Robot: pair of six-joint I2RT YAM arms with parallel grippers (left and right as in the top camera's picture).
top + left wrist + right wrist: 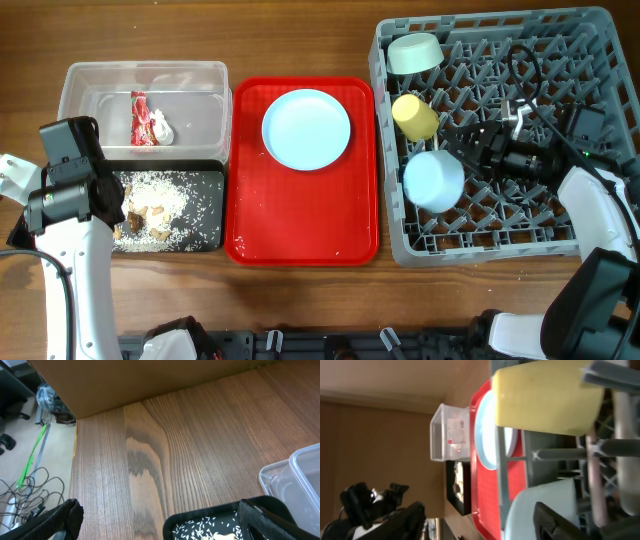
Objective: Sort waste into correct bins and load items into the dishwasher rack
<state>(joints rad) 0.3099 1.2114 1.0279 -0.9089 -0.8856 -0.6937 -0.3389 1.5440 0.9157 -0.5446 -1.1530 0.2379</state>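
A brown wooden table [300, 40] with streaky grain is carrying four things, all resting directly on its top. At the left, a rectangular clear plastic tub [145, 67] is sitting toward the far side. A shallow rectangular black tub [215, 240] is sitting right against its near side. A flat red plastic tray [300, 215] is lying in the middle, just beside both tubs. At the right, a large square grey plastic rack [480, 252] with upright pegs is standing just beside the tray. The wood is showing in strips along the far and near sides.
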